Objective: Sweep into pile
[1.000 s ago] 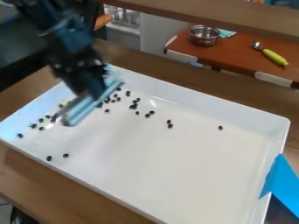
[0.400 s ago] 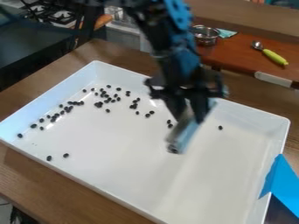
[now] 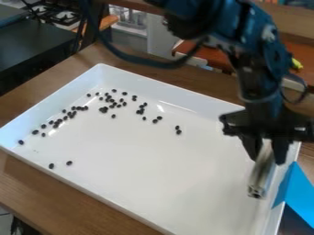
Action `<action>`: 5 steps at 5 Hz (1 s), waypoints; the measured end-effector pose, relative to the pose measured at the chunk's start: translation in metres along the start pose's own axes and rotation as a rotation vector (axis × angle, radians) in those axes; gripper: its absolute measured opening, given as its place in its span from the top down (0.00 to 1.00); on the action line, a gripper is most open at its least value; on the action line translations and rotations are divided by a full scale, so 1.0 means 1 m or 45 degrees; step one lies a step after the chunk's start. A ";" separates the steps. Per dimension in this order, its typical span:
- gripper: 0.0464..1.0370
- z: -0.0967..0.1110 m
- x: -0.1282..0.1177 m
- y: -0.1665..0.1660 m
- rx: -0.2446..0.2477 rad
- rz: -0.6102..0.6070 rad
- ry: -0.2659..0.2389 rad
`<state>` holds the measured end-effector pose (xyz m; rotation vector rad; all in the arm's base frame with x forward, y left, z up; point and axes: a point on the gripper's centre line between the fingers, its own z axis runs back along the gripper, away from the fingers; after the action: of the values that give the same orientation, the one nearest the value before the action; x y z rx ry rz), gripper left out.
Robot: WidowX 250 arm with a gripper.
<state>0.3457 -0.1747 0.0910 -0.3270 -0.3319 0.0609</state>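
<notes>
Jaws clenched on a tool, one on each side of it. Gripper [image 3: 266, 158] hangs over the right end of the tray [image 3: 144, 176], fingers pointing down. Tool [image 3: 262, 172] is pale, long, slightly tilted, lower end toward the viewer and a bit left; can't tell if that end touches the tray floor.

Blue sheet [image 3: 297, 193] just right of the tool, at the tray's right wall, overlapping the rim.

Bits [image 3: 103, 109], small and dark, lie on the tray floor well apart from the tool, mostly in the far left part. Densest bunch near the far left corner, some touching; a loose band runs from there along the left side. A small clump sits right of the bunch, then a few strays, then a pair farther right near mid tray. Two more, apart from each other, near the front left side.

Tray is white, rectangular, raised walls, on a wood table [image 3: 43, 190]. Arm [image 3: 260, 75] comes in from the top edge, dark cable [image 3: 131, 57] looping off its left.

Behind: stove [image 3: 61, 14] top left, red-brown counter [image 3: 215, 56] partly behind the arm.
</notes>
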 end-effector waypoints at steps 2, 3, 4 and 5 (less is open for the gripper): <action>0.67 -0.036 0.015 -0.003 0.054 -0.014 -0.060; 0.67 -0.040 0.018 0.002 0.065 -0.003 -0.057; 0.67 -0.037 0.026 0.017 0.074 0.016 -0.059; 0.67 -0.036 0.027 0.037 0.086 0.023 -0.029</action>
<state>0.3828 -0.1481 0.0548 -0.2623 -0.3487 0.0937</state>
